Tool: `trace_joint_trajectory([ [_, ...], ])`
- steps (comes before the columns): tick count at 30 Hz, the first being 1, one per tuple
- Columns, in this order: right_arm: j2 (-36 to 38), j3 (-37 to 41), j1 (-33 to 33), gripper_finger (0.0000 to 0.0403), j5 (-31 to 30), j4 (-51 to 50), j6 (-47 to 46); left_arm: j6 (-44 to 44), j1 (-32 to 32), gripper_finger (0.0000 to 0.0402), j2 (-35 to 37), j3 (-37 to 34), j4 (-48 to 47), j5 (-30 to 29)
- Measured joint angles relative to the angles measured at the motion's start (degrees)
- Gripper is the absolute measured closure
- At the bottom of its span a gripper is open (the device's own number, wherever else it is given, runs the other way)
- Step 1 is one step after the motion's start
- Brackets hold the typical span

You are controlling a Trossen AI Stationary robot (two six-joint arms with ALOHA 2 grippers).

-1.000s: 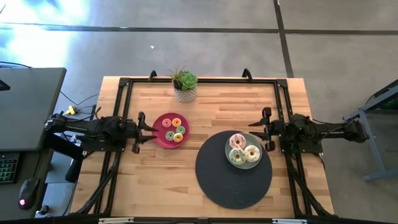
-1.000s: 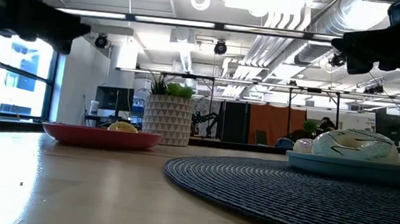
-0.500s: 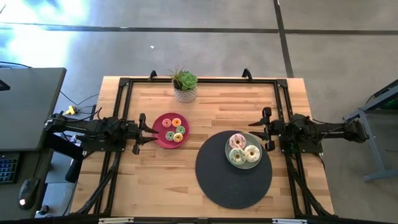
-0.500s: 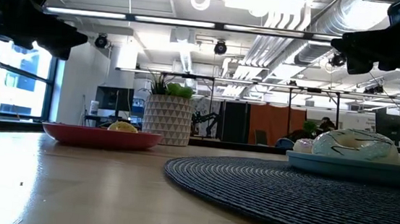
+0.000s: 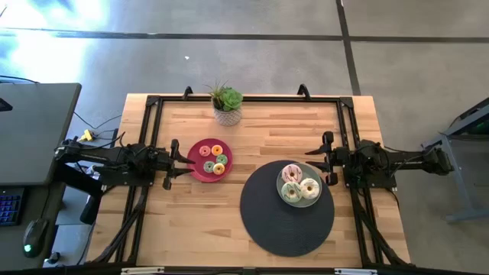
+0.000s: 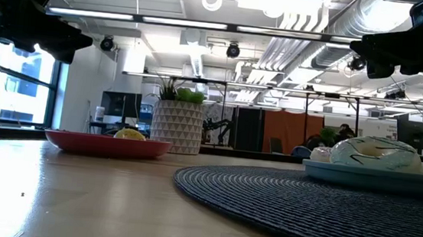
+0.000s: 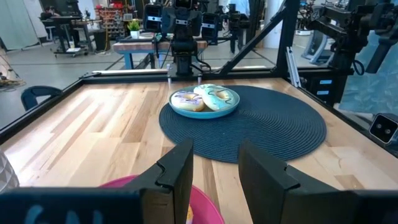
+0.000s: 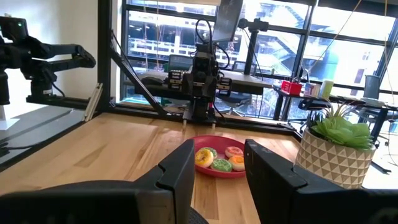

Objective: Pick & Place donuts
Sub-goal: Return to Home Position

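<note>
Several tiny donuts (orange, red, green, yellow) lie on the round magenta plate; they also show in the right wrist view as tiny donuts. Three larger donuts, frosted pink, white and pale green, sit on the grey-green plate, also visible as larger donuts. My left gripper hovers open at the magenta plate's left edge; its fingers frame the plate's rim. My right gripper is open, above the table just right of the grey-green plate, fingers apart.
A round black woven mat lies under the grey-green plate. A potted plant stands at the far edge of the table. A black frame runs round the tabletop. Bare wood lies between the plates and along the near edge.
My left gripper has stayed where it was. The donuts, the plates and my right arm have stayed where they were.
</note>
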State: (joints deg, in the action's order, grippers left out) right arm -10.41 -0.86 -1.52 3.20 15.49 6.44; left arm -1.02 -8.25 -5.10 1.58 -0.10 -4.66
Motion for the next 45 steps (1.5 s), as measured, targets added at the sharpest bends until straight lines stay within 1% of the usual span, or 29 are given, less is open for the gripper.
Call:
trace_joint_trajectory([
  [4, 0.0, 0.0, 0.0, 0.0274, 0.0, 0.0, 0.0, 0.0, 0.0, 0.0282, 0.0, 0.0, 0.0, 0.1],
  [8, 0.0, 0.0, 0.0, 0.0274, 0.0, 0.0, 0.0, 0.2, 0.0, 0.0282, 0.0, 0.0, -0.3, 3.1],
  [11, 0.0, 0.0, 0.0, 0.0274, 0.0, 0.0, 0.0, 0.1, 0.0, 0.0282, 0.0, 0.0, -0.3, 4.1],
  [45, 0.0, 0.0, 0.0, 0.0274, 0.0, 0.0, 0.0, 0.0, 0.0, 0.0282, 0.0, 0.0, -0.1, 4.1],
])
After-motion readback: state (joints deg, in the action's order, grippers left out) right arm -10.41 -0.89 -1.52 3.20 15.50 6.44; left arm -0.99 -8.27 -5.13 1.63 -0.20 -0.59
